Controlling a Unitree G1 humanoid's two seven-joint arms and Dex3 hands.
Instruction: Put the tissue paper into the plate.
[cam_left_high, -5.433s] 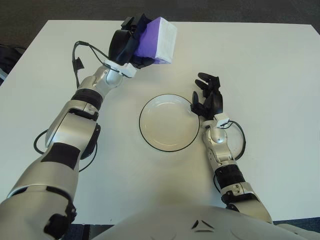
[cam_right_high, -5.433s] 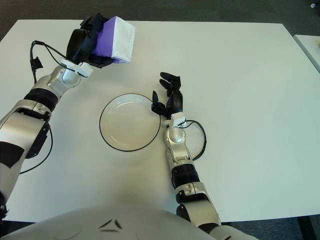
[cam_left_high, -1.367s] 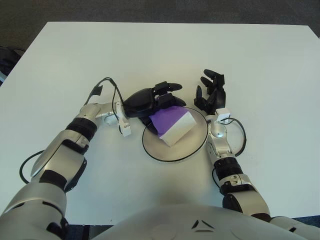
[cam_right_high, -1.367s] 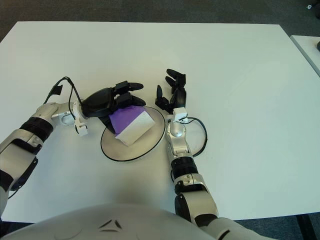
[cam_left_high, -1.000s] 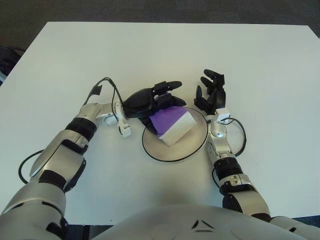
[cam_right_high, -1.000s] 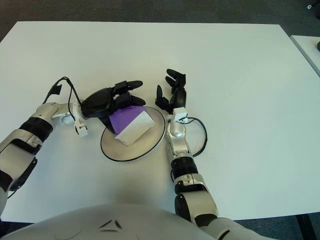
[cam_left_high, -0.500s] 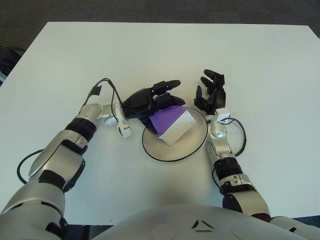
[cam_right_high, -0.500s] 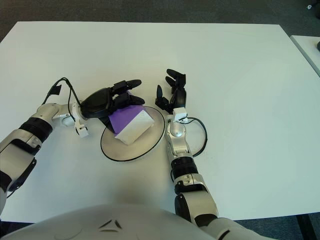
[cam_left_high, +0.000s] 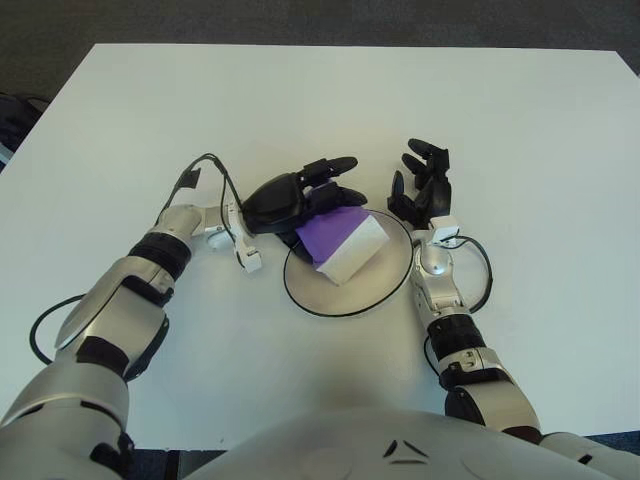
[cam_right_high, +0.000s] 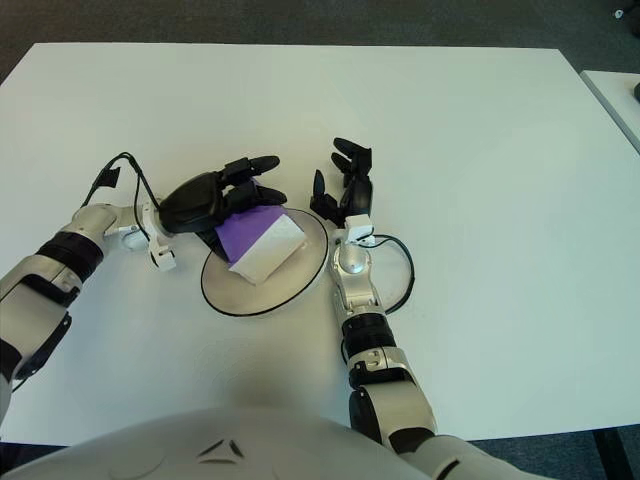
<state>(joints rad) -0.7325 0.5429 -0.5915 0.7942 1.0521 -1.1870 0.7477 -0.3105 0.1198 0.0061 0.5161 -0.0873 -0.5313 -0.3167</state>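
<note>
Purple-and-white tissue pack (cam_left_high: 338, 244) lies diagonally in the round white plate (cam_left_high: 385, 285); left hand (cam_left_high: 292, 200) just up-left, fingers closed, still gripping it.

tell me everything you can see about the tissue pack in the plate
The tissue pack is a small boxy packet, purple over most of its top with a white band at the end nearer the robot. It looks soft-wrapped and lies tilted at an angle inside the white, dark-rimmed plate, toward its far-left side. The left robot hand is above its far purple end with fingers closed on it, gripping it. The right robot hand shows beside the plate's far-right rim.
</note>
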